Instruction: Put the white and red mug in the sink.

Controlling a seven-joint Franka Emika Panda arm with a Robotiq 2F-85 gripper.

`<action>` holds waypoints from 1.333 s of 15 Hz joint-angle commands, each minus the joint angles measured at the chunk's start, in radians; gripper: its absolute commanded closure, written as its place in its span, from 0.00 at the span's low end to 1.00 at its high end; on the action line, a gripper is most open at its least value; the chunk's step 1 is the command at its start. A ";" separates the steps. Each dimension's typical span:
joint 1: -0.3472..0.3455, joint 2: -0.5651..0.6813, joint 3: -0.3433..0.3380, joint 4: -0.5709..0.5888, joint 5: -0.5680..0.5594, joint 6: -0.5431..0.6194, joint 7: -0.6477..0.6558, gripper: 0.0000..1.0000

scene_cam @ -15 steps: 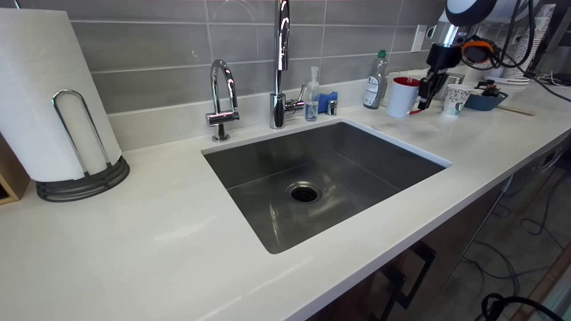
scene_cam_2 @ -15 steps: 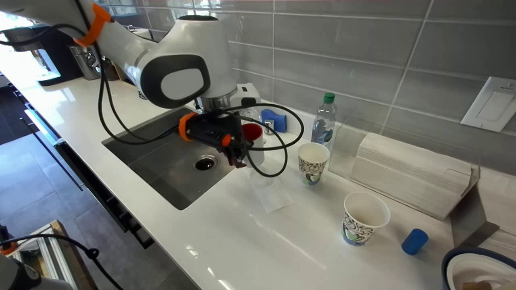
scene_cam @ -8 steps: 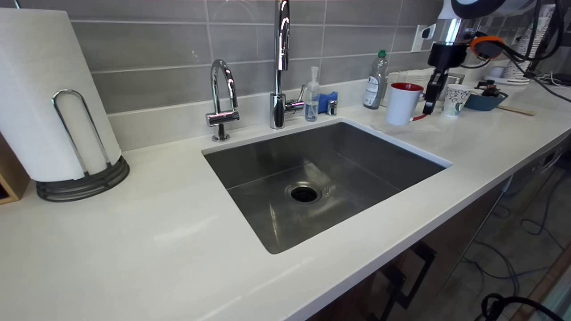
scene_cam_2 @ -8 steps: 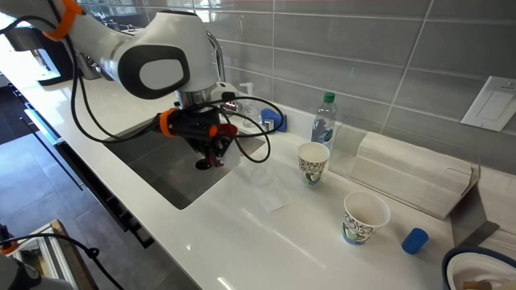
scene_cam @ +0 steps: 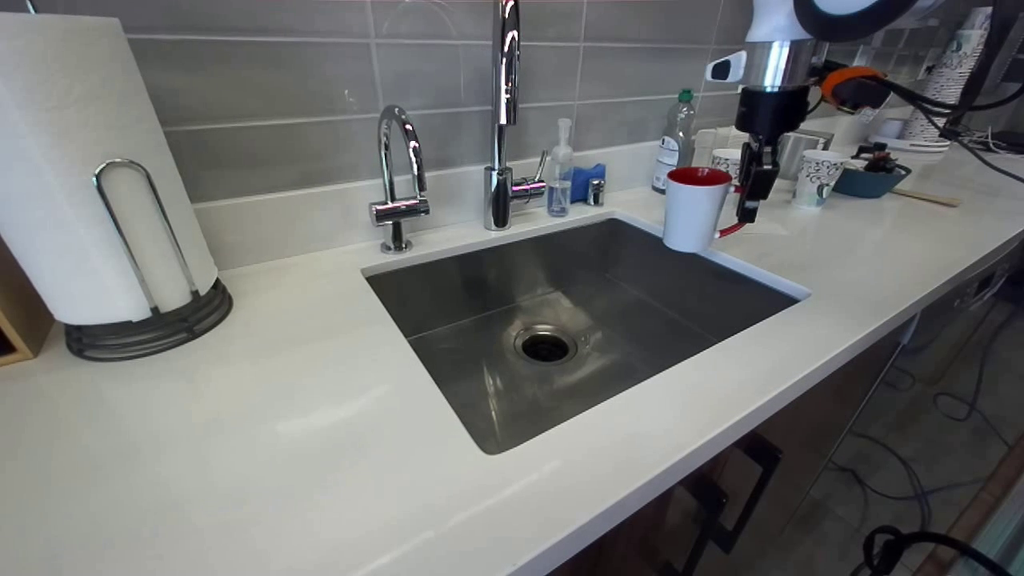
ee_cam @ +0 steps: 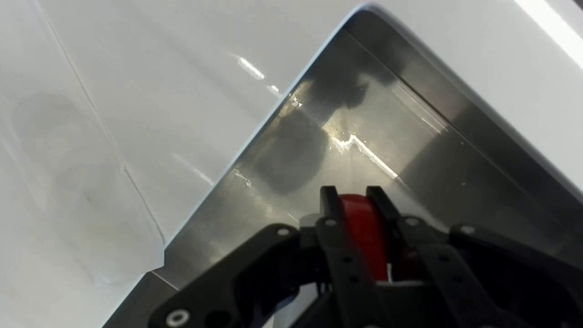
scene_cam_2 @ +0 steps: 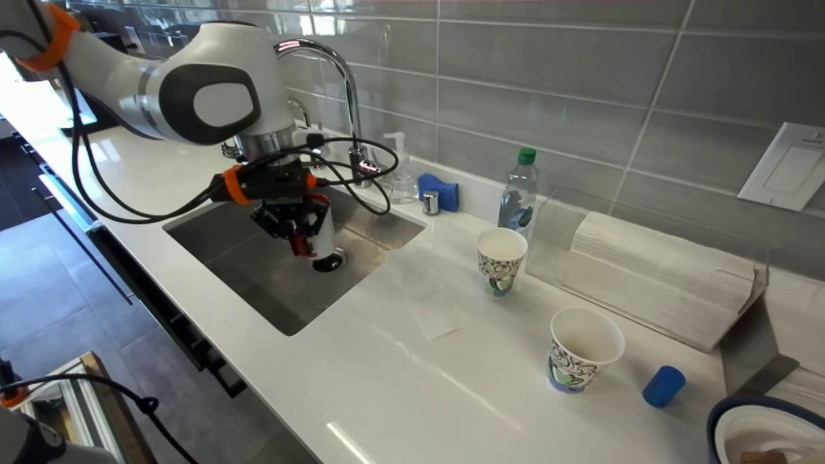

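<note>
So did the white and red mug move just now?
Yes. In both exterior views, the mug has moved closer to the drain in the sink.

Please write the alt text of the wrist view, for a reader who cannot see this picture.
A gripper clasps a mug's red handle over a stainless steel sink; the rest of the mug is mostly hidden. White countertop borders the sink on two sides, with a thin white sheet on it at left.

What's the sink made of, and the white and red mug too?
The sink looks like brushed stainless steel: it's grey, with soft, blurry reflections. The mug is probably glazed ceramic: its white outside and red inside look smooth, though plastic could look similar.
</note>
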 commanded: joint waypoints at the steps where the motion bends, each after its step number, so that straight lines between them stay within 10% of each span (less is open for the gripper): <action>1: -0.001 0.004 -0.004 0.001 0.000 -0.002 0.000 0.80; 5: -0.008 0.011 -0.008 0.001 0.000 -0.002 0.000 0.80; 6: -0.008 0.011 -0.008 0.001 0.000 -0.002 0.000 0.95; 20: 0.098 0.597 0.173 0.503 -0.143 0.015 -0.293 0.95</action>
